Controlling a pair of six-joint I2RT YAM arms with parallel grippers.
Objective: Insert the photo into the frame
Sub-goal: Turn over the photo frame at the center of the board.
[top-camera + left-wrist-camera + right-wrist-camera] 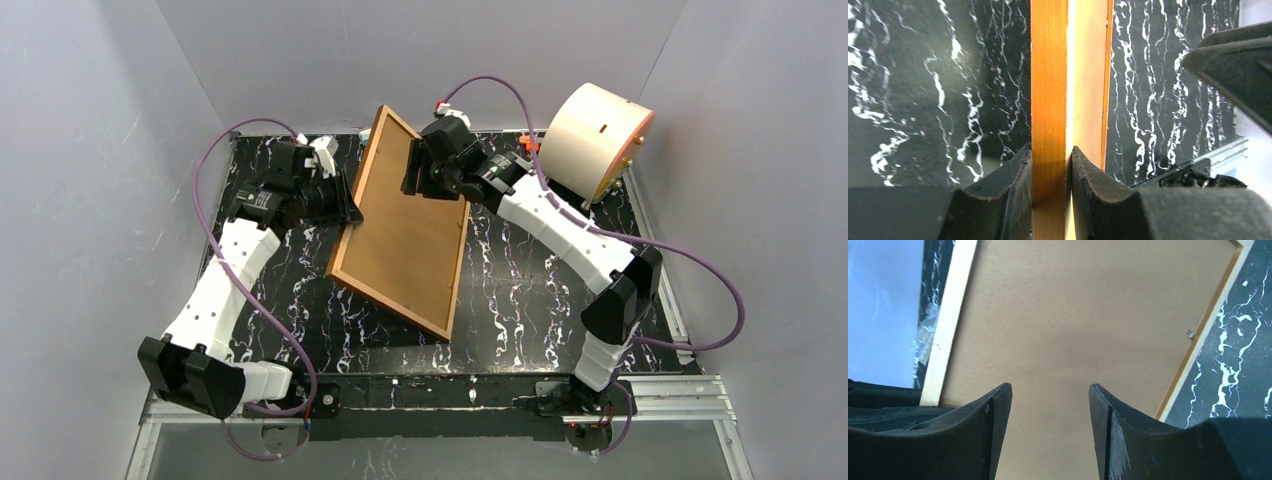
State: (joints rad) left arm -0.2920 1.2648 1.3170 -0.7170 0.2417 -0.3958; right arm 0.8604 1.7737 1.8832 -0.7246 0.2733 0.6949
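The frame (385,300) of orange-brown wood is tilted over the black mat, back side up, its near end low. A plain brown backing board (410,240) fills it. My left gripper (352,212) is shut on the frame's left rail; in the left wrist view the fingers (1018,190) clamp the orange rail (1048,90). My right gripper (412,170) is open and empty just above the board's far part; in the right wrist view it (1050,390) hovers over the board (1073,315), with the frame's pale rim (948,330) at the left. The photo is not in view.
A black marbled mat (520,290) covers the table. A cream round drum (597,140) lies on its side at the back right, an orange clip (527,145) beside it. Grey walls enclose three sides. A small metal tab (1190,334) sits on the frame's right rail.
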